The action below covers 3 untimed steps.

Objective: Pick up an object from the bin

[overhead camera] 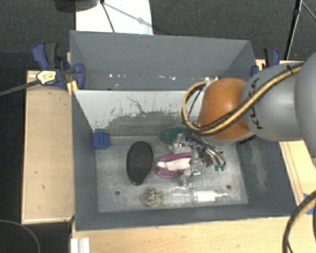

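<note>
My gripper (196, 159) hangs low over the middle of the bin floor, under the arm's orange cover. Its tip is right beside a purple and white object (171, 165) that lies just to its left, and the gripper covers that object's right end. A dark green rounded thing (170, 136) lies behind them near the back wall, partly hidden by the arm. In front of the gripper, a clear plastic piece with a white core (203, 196) lies on the floor.
A black oval object (139, 162) lies left of the purple one. A small blue block (100, 139) sits against the left wall. A small crumpled greenish lump (154, 196) rests near the front wall. The arm covers the bin's right back part.
</note>
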Tool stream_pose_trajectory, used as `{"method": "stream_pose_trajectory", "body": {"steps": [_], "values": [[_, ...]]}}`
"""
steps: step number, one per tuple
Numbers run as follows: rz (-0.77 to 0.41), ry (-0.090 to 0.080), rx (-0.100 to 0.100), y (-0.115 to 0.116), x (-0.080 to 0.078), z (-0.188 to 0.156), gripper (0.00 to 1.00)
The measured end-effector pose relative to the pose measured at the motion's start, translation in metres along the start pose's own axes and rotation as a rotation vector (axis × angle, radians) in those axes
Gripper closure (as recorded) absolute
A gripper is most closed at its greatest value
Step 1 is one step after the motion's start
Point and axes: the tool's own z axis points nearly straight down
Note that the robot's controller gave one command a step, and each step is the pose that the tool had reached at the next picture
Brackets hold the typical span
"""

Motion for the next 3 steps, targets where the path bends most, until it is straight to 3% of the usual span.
{"method": "stream_pose_trajectory", "body": {"steps": [1, 2, 3], "values": [[-0.003, 0.001, 0.002, 0.0, 0.0, -0.002, 0.0], [-0.004, -0.011, 0.002, 0.0, -0.004, -0.003, 1.0], [-0.005, -0.008, 0.004, 0.001, -0.006, -0.129, 1.0]]}}
